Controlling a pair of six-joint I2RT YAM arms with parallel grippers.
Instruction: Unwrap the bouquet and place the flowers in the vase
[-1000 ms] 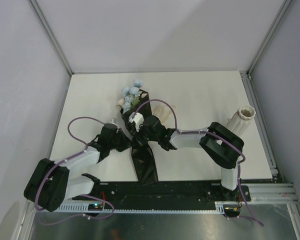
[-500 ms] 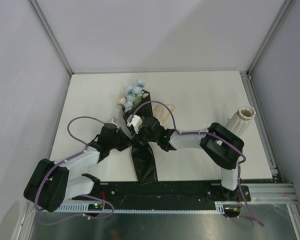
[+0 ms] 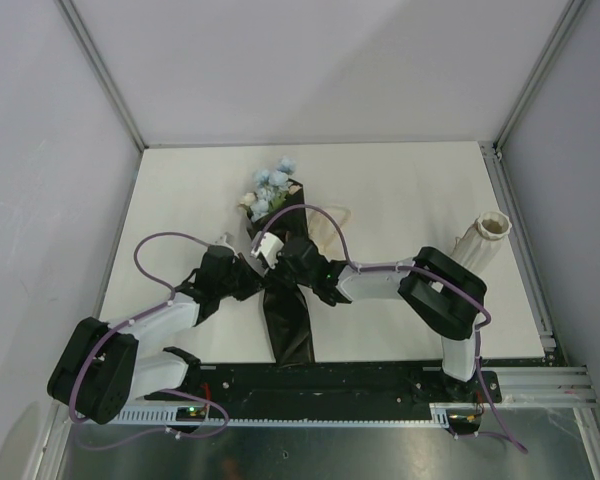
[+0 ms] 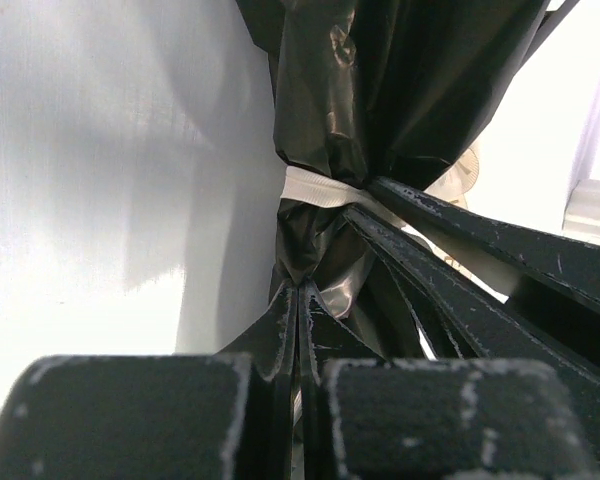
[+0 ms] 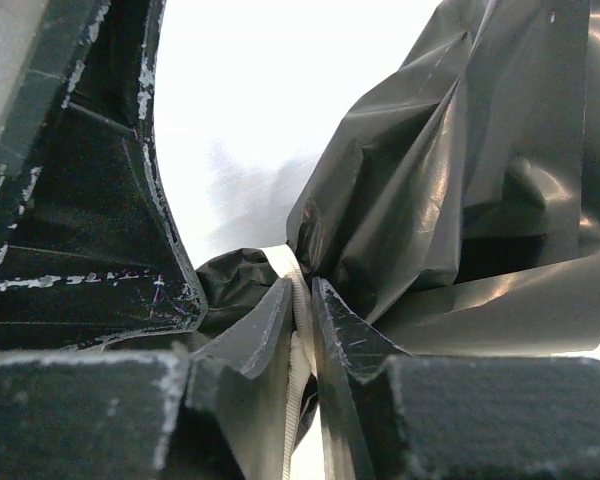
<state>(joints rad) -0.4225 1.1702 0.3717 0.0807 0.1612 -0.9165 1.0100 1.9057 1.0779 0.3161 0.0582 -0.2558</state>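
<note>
Right tool (image 5: 302,288) closed onto ribbon (image 5: 298,375).

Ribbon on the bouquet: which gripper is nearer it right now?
Right. The right gripper is shut on the ribbon itself; the left gripper is shut just short of it, tips at the black wrap.

You have open desk (image 3: 410,195) between the bouquet (image 3: 285,310) and the vase (image 3: 485,240); the left end effector (image 3: 258,281) and right end effector (image 3: 279,271) crowd the bouquet's tied waist.
</note>
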